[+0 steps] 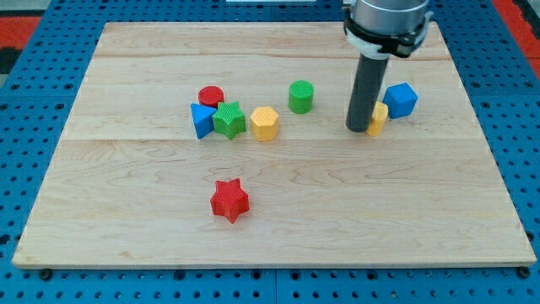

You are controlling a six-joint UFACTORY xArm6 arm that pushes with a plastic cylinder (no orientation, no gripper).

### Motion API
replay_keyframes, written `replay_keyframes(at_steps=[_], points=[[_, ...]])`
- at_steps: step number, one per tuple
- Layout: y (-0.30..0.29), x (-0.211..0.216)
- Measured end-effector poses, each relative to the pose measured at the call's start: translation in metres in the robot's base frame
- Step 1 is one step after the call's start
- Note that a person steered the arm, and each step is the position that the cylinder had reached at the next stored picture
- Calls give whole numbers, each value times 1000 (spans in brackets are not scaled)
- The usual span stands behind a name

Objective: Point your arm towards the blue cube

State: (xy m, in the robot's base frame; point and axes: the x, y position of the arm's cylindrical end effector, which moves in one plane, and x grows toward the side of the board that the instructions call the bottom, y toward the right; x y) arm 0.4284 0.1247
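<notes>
The blue cube sits on the wooden board at the view's right, a little above the middle. My tip rests on the board just left of it and slightly lower. A small yellow block lies between my tip and the blue cube, touching the rod's right side and partly hidden by it. The dark rod rises from the tip to the arm at the view's top.
A green cylinder stands left of the rod. Further left are a cluster of a red cylinder, a blue triangular block, a green star and a yellow hexagonal block. A red star lies lower down.
</notes>
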Motion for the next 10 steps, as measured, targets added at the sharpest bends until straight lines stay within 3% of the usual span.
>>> replay_keyframes(at_steps=[2,4,5,7,8,10], points=[[43,10],[-5,-9],[-4,-42],[19,-154],[89,-151],[120,12]])
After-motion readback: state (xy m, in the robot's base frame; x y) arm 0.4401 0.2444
